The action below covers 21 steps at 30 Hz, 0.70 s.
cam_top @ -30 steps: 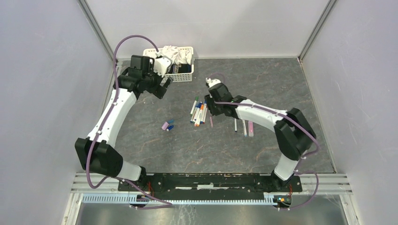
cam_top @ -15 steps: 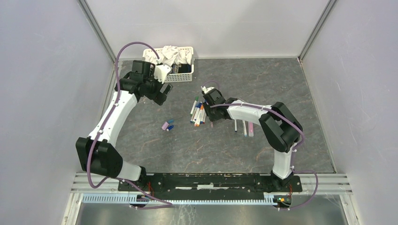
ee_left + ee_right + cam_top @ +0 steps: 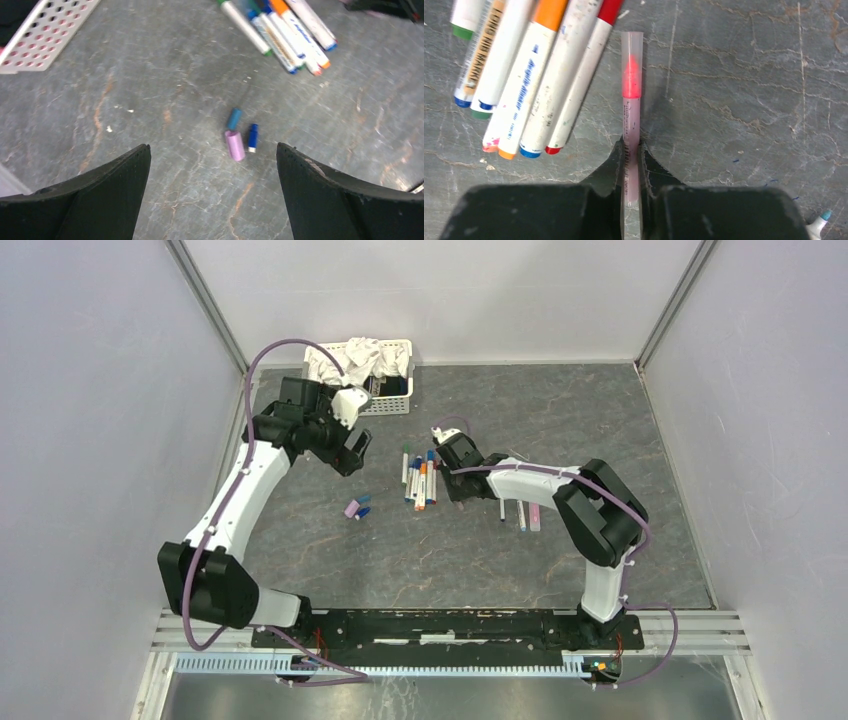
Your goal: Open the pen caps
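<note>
My right gripper [image 3: 631, 150] is closing on a thin pink pen [image 3: 631, 100] with a clear cap, which lies flat on the table and points away from me. In the top view this gripper [image 3: 458, 480] sits just right of a cluster of white-barrelled pens [image 3: 418, 478] with coloured ends, which the right wrist view shows too [image 3: 524, 75]. My left gripper [image 3: 212, 160] is open and empty, hovering above three loose caps: purple [image 3: 234, 145], blue [image 3: 253, 137] and teal [image 3: 233, 118]. In the top view it [image 3: 355, 450] is left of the pen cluster.
A white basket [image 3: 385, 405] of cloths stands at the back, behind my left arm; its corner shows in the left wrist view [image 3: 45, 35]. Three more pens [image 3: 520, 512] lie partly under my right forearm. Grey walls enclose the table.
My left gripper has moved nearer and to the right, away from the basket. My right arm has folded and lowered onto the pink pen. The pen cluster has shifted to lie straighter.
</note>
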{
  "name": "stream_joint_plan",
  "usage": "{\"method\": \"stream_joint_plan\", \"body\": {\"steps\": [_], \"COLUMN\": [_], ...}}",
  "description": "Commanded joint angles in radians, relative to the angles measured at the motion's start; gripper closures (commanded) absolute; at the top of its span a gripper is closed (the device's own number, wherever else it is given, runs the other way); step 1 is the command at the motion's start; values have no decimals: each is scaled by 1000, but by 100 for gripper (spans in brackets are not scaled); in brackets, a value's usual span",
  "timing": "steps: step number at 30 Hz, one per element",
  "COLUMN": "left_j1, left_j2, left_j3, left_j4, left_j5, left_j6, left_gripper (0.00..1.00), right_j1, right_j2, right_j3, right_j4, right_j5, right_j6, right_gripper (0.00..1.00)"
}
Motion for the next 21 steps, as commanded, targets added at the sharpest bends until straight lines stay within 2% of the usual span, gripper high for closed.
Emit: {"method": "stream_joint_plan", "body": {"steps": [1, 3, 6, 11, 15, 21], "left_j1": [-1, -1, -5, -47, -138, -255], "left_j2": [-89, -122, -155, -166, -184, -218], "left_j3": [-63, -102, -146, -186, -247, -337], "left_j4": [-36, -41, -74, -126, -129, -57], "left_j5": [208, 275, 365, 456, 441, 404], "left_j6": [118, 175, 275, 411, 485, 502], "left_gripper": [0, 0, 0, 0, 0, 0], "right_j1": [-40, -59, -87, -108, -108, -56], "right_j2": [-66, -114, -185, -262, -287, -288], "right_j3": [-53, -74, -98, -87, -80, -97], "right_j4": [-33, -30, -30, -70, -111, -103], "right_j5": [6, -28, -114, -407, -702, -942], "right_j6": [-8, -10, -28, -89, -138, -175], "right_gripper": [95, 100, 100, 100, 100, 100]}}
